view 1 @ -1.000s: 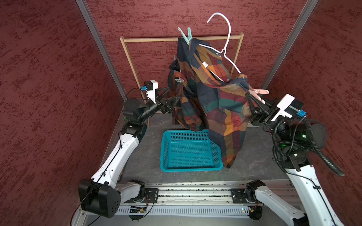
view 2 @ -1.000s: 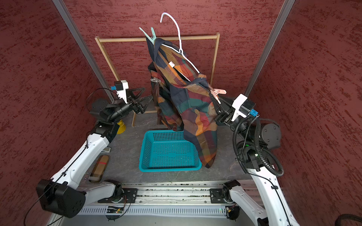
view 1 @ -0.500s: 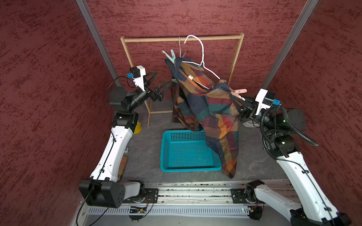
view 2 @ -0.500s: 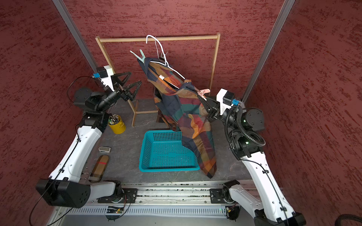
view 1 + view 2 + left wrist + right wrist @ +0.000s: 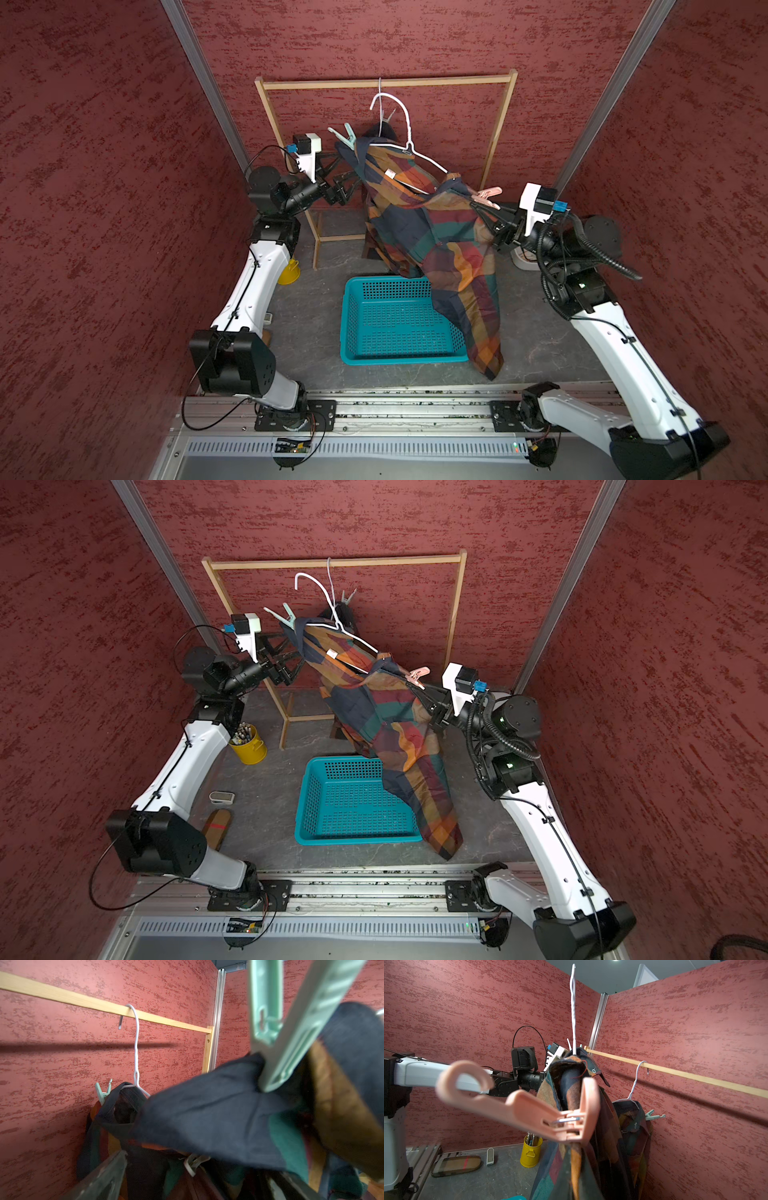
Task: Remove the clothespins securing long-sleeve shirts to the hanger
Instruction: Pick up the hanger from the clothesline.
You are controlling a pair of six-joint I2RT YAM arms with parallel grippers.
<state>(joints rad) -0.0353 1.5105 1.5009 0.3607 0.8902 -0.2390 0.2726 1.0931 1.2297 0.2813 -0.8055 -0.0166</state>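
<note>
A plaid long-sleeve shirt [image 5: 428, 232] hangs tilted on a white wire hanger [image 5: 409, 141] whose hook is off the rack. A pink clothespin [image 5: 488, 194] [image 5: 529, 1109] clamps one shoulder, and my right gripper [image 5: 476, 205] is shut on the cloth just below it. A mint clothespin [image 5: 345, 135] [image 5: 291, 1022] clamps the other shoulder. My left gripper [image 5: 351, 172] [image 5: 197, 1188] stands open beside and below it, with cloth between its fingers. The other shirt [image 5: 116, 1118] hangs on the rack behind with a mint pin [image 5: 102, 1091]. A whitish pin [image 5: 194, 1162] shows lower down.
The wooden rack [image 5: 386, 83] stands at the back wall. A teal basket [image 5: 399, 324] sits below, with the shirt's hem over its right side. At left are a yellow can of pencils [image 5: 249, 746], a small white item [image 5: 221, 798] and a plaid case [image 5: 216, 825].
My right gripper has carried the shirt and hanger to the left and lower. The left gripper has risen to the shoulder with the mint pin, still open.
</note>
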